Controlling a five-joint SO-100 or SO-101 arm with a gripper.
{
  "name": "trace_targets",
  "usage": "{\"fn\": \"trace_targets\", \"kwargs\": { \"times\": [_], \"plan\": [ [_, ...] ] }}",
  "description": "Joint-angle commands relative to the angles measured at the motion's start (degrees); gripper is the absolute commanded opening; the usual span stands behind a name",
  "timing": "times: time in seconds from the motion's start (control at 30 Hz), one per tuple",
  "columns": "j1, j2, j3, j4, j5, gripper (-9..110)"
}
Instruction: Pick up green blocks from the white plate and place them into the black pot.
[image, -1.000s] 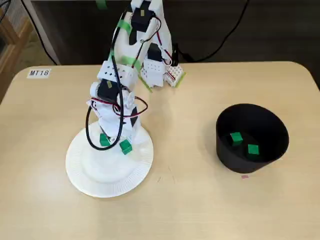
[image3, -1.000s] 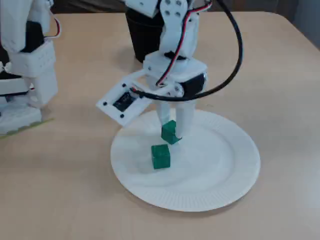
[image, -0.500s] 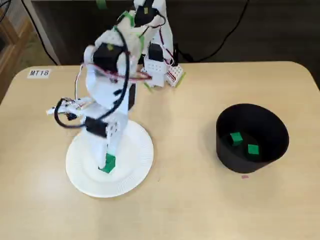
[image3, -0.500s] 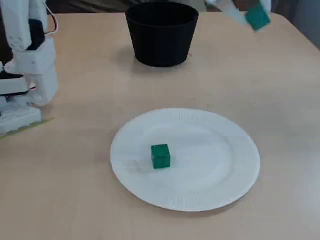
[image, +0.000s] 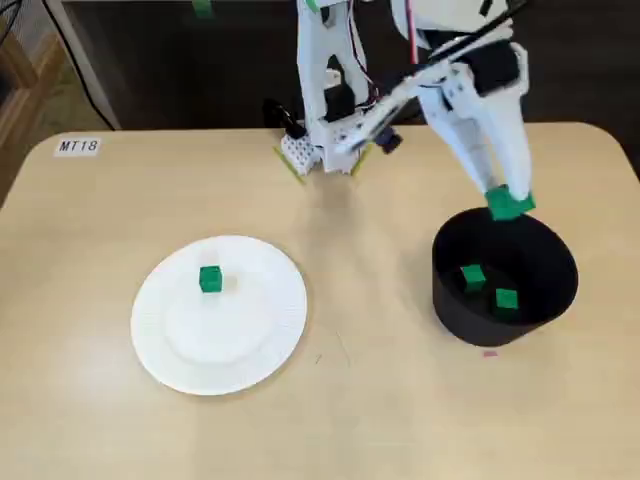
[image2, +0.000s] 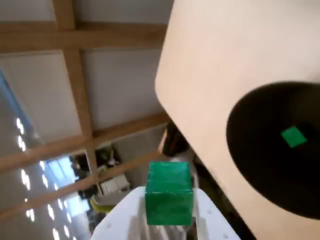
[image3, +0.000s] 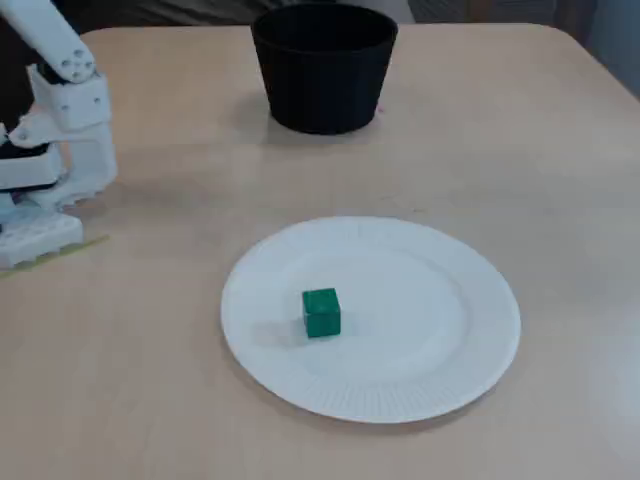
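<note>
Pincer (image: 507, 203) closed on a green block (image2: 169, 192): in the wrist view I see the cube squeezed between the two white fingers, one flat face towards the lens. From the fixed view that looks down on the bench (image: 380, 410), the held cube hangs above the far rim of the black pot (image: 450, 312), not touching it. The pot stands near the right edge of the bench in that view, and two more green blocks (image: 472, 276) lie apart on its bottom (the wrist view catches only one of them). The white plate (image: 240, 365) sits on the left half of the bench, well apart from the pot, with one loose green cube (image: 210, 279) resting on its far side, near the rim.

Around them: the arm's base (image: 322, 150) is fixed at the far edge of the bench, between plate and pot, and the white forearm with its red and black wires slants from there over to the pot, hiding part of the far edge. A small label reading MT18 (image: 78, 146) is stuck at the far left corner. A tiny pink speck (image: 489, 352) lies on the bench just in front of the pot.
</note>
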Motion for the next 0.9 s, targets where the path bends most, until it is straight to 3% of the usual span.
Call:
{"fn": "trace_targets", "kwargs": {
  "times": [0.0, 0.33, 0.43, 0.53, 0.63, 0.8, 0.87],
  "plan": [
    [-2.9, 4.3, 15.7, -7.0, 0.9, -3],
    [-3.0, 2.5, 27.5, -17.2, 1.1, -1],
    [-3.4, 3.8, 28.5, -16.6, -0.4, 27],
    [-3.8, 4.2, 28.6, -16.3, -0.6, 35],
    [-3.6, 4.8, 28.4, -16.2, -0.6, 30],
    [-1.0, 6.1, 25.8, -15.0, -0.2, -2],
    [2.3, 5.6, 20.5, -9.8, -3.5, -2]
  ]
}}
